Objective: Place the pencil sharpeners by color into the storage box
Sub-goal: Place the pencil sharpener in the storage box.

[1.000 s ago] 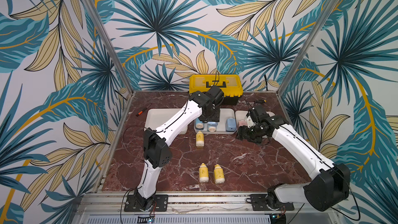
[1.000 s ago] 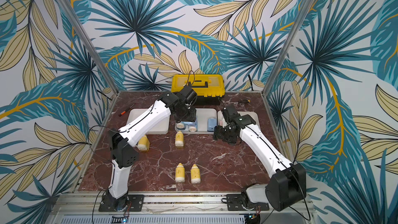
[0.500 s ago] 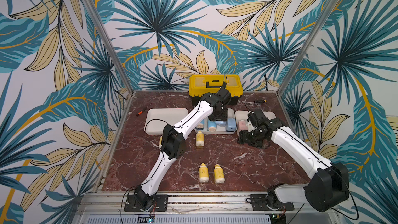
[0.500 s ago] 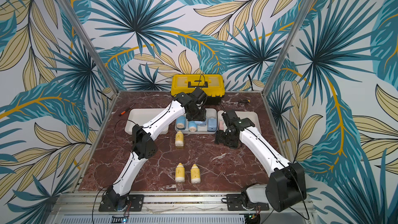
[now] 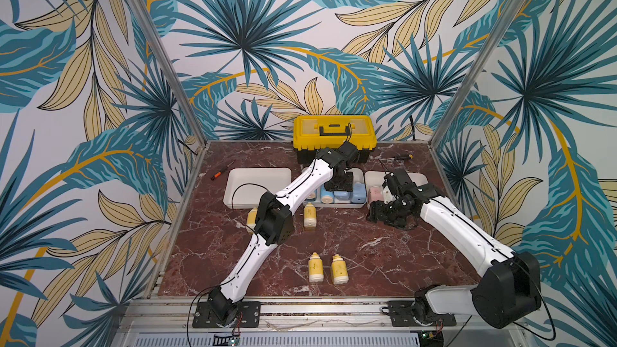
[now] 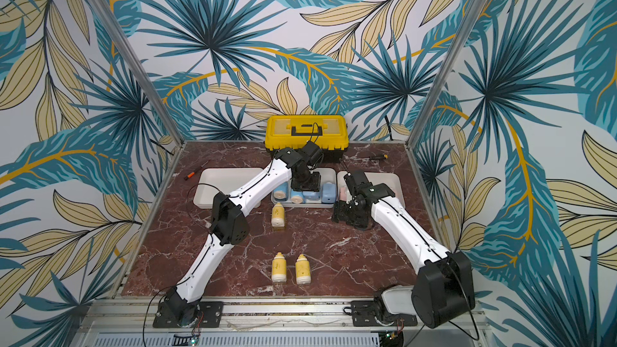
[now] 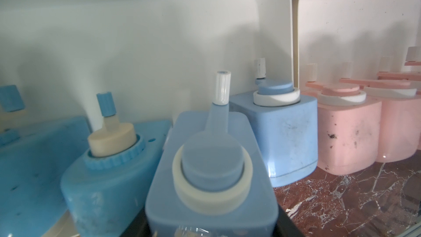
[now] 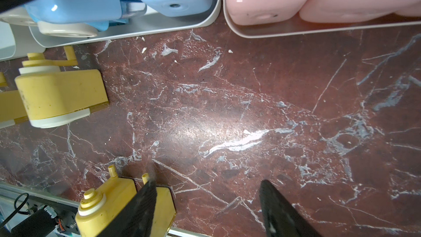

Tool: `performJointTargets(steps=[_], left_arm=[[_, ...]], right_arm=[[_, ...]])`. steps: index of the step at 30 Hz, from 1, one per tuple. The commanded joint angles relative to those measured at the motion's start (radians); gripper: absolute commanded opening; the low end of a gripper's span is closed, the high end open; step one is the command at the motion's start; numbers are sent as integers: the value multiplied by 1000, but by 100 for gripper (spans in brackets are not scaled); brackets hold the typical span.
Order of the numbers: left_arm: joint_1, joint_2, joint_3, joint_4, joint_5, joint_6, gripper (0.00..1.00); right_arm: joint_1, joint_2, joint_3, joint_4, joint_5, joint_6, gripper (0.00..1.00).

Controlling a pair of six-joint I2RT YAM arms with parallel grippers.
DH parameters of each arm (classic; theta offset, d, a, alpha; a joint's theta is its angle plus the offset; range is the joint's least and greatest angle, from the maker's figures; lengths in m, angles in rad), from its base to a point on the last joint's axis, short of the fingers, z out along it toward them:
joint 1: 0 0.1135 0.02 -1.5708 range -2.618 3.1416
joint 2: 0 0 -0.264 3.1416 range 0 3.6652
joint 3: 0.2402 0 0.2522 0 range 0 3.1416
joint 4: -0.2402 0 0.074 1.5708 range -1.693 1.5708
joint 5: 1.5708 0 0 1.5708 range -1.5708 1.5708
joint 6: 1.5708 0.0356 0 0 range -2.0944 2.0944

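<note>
Currently the left tray (image 5: 257, 175) sits empty, with four yellow sharpeners (image 5: 310, 216) loose on the table (image 5: 367, 255). The left gripper (image 5: 340, 184) clamps a blue sharpener (image 7: 211, 178), cap toward the wrist, over the middle tray (image 5: 359, 174). The right gripper (image 8: 206, 188), spread and empty, hovers right of the yellows.

- Storage box: three shallow white trays with rounded corners, in a row toward the far side of the tabletop (image 5: 367, 255). The left tray (image 5: 253, 178) is empty.
- Light blue sharpeners (image 6: 329, 192): four, side by side in the middle tray (image 5: 334, 206). One blue sharpener (image 7: 211, 178) sits clamped in the left gripper (image 5: 340, 185).
- Pink sharpeners (image 7: 348, 133): packed side by side in the right tray (image 5: 421, 179). In both top views only the end one shows.
- Yellow sharpeners: four, lying flat on the tabletop with caps toward the trays.
  - One (image 5: 310, 216) lies just before the middle tray.
  - One (image 5: 252, 216) is half hidden before the left tray.
  - Two (image 5: 315, 267) lie together near the front edge.
</note>
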Motion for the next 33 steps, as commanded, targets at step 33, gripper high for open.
performJointTargets(steps=[33], left_arm=[[-20, 68, 28, 6, -2, -61, 55]], right_arm=[[-12, 13, -51, 24, -26, -2, 73]])
